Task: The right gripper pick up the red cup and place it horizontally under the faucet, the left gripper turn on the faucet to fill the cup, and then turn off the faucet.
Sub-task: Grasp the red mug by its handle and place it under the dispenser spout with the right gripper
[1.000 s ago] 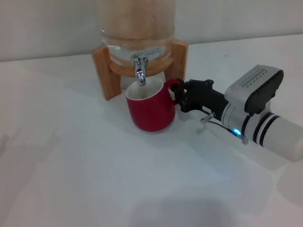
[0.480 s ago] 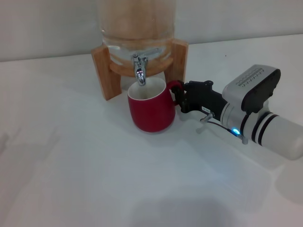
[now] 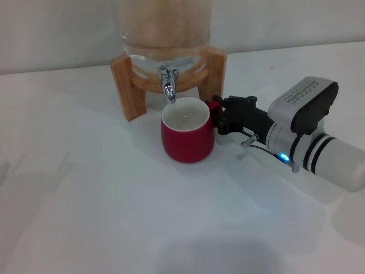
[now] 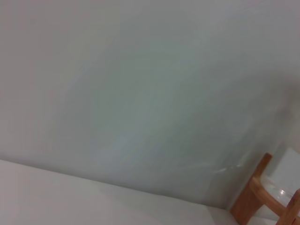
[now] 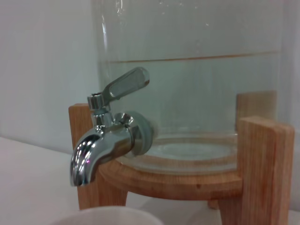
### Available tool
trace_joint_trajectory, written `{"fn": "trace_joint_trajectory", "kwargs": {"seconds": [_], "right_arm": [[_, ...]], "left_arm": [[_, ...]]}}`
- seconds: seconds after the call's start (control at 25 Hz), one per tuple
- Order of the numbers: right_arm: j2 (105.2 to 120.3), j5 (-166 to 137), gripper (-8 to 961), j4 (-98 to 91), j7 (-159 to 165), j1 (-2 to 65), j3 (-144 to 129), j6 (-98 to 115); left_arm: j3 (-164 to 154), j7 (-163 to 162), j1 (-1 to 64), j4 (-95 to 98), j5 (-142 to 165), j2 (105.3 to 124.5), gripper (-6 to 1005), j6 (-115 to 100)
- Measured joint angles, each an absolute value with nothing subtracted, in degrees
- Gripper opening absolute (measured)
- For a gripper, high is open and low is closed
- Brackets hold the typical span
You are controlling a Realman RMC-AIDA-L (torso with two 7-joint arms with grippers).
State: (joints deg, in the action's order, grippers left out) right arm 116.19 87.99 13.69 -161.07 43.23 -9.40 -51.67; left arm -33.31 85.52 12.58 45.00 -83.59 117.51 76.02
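Note:
The red cup (image 3: 187, 138) stands upright on the white table, its white inside showing, just below and slightly right of the chrome faucet (image 3: 168, 85). My right gripper (image 3: 219, 117) reaches in from the right and is shut on the cup's red handle. In the right wrist view the faucet (image 5: 101, 145) is close, with its lever angled up and its spout pointing down. The cup's white rim (image 5: 105, 216) shows under it at the picture's edge. No water runs from the spout. My left gripper is out of view.
The glass jar (image 3: 165, 34) sits on a wooden stand (image 3: 124, 85) at the back of the table, against a pale wall. The left wrist view shows that wall, some tabletop and part of the stand (image 4: 248, 197) and jar. Bare white tabletop (image 3: 85, 200) lies in front and to the left.
The cup was tilted in my right gripper; it now sits level and has shifted slightly right, a little away from under the spout. The right arm barely moved.

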Motion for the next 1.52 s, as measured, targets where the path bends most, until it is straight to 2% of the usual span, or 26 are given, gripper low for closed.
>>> {"fn": "trace_joint_trajectory", "kwargs": {"seconds": [0.2,1.52], "right_arm": [[116.19,87.99,177,13.64,-161.07,43.21,-9.40,-51.85],[116.19,86.51,178,16.50,-161.46,44.77,-6.57,-50.21]], "left_arm": [[-33.31,85.51,12.56,45.00,-83.58,117.51,824,76.02],[-33.31,85.52,12.48,44.74,-83.25,117.51,824,75.94]]}}
